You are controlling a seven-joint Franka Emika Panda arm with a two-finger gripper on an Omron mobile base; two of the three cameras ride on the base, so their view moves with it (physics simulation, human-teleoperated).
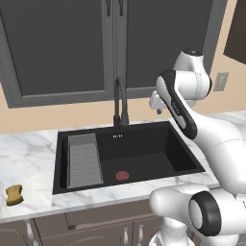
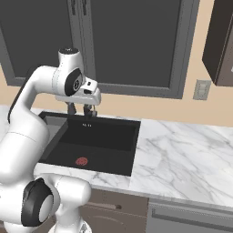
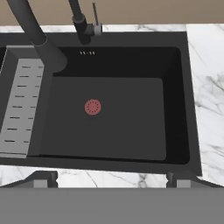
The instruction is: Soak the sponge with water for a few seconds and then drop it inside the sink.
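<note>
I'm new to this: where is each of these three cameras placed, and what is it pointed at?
Left base view: behind the arm on its left, looking forward and down at the sink, faucet and sponge on the counter; the white arm rises at lower right.
Right base view: behind on the right, facing the same sink and the marble counter beside it; the arm rises at lower left, gripper over the basin's back edge.
Hand view: on the hand, looking straight down into the basin; two finger tips at the bottom.
Shared: all three show the red-ringed drain.
</note>
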